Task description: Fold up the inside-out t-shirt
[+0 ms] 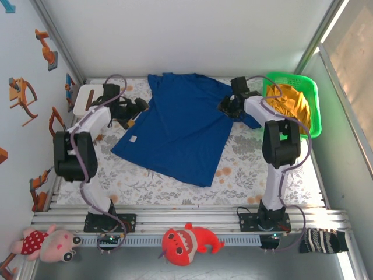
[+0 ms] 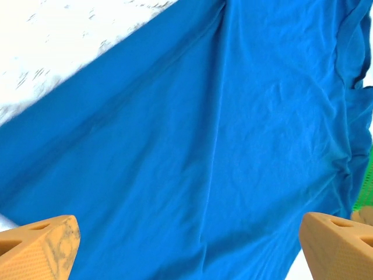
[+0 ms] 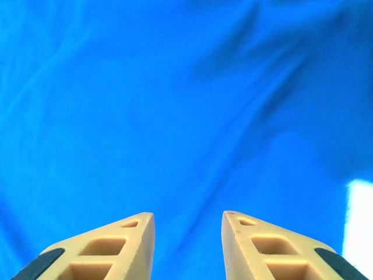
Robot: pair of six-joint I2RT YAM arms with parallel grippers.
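Wedge-shaped tan left fingers (image 2: pixel 41 245) spread wide, right fingers (image 3: pixel 116 248) narrowly apart, over rumpled blue t-shirt (image 2: pixel 233 146).

We see a table (image 1: pixel 245 175) covered with a pale cloth printed with grey flowers. The royal-blue t-shirt (image 1: pixel 180 128) lies spread out across its middle and far part, with one corner pointing toward the near side and a small white tag (image 1: pixel 133 139) at its left corner. A green basket (image 1: pixel 315 114) sits at the far right corner, near the shirt's sleeve. A white box (image 1: pixel 84 98) stands at the far left corner, apart from the shirt.
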